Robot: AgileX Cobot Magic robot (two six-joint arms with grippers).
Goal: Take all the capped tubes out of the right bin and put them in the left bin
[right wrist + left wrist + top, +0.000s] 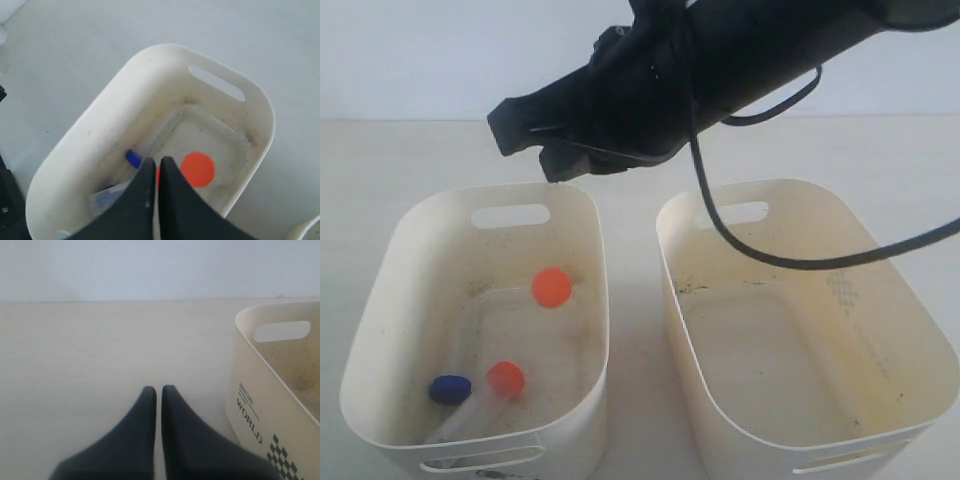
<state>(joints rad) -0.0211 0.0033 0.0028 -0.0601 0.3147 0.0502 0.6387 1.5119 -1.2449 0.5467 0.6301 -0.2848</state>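
Note:
The left bin (pixel 382 262) holds the capped tubes that show: one with an orange cap (pixel 551 287) standing near the middle, another orange cap (pixel 506 380), and a blue cap (pixel 450 389) at the near end. The right bin (pixel 920 345), with its dotted diamond, shows no tube inside. My right gripper (pixel 552 168) reaches across and hangs above the left bin's far rim. In the right wrist view it (pixel 157 161) is shut on nothing, over a blue cap (pixel 133 158) and an orange cap (pixel 197 169). My left gripper (pixel 157 389) is shut over bare table.
A black cable (pixel 740 245) from the right arm droops across the right bin's far end. In the left wrist view a bin's outer wall (pixel 250 407), printed WORLD, stands close beside the left fingers. The two bins stand side by side with a narrow gap between them.

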